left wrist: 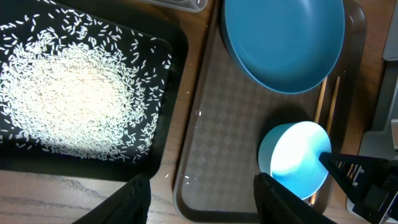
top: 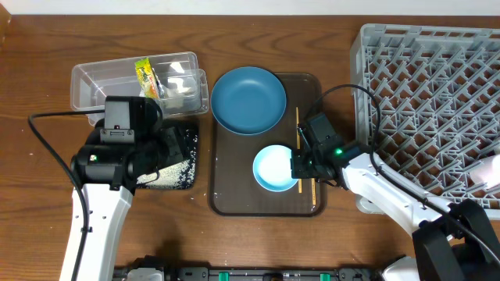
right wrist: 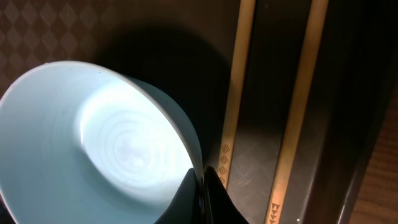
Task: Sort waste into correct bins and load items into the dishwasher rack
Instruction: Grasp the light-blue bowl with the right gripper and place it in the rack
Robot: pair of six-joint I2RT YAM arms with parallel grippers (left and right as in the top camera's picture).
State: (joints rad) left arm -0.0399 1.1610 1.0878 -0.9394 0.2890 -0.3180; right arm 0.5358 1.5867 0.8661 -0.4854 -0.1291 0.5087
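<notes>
Clearly, the right fingers (right wrist: 214, 200) are pinched shut on the rim of the white bowl (right wrist: 93, 143), one inside and one outside, at the bottom centre of the right wrist view. Whether the bowl is lifted off the brown tray (top: 226, 195) cannot be told. The bowl is glossy, pale and empty. Just right of it lie the two chopsticks (right wrist: 301, 106), parallel, and above it in the overhead frame sits the blue plate (top: 248, 99). None of these three is loaded yet. The grey rack (top: 430, 101) at the right shows only a pale pinkish thing (top: 488, 172) at the frame edge. The left fingers (left wrist: 134, 199) hang wide apart and empty beside the black tray (left wrist: 177, 112). The waste looks sorted: rice (left wrist: 62, 93) lies in the black tray, and the wrapper (top: 145, 76) and tissue (top: 178, 86) are in the clear tub (top: 90, 82) at upper left.
</notes>
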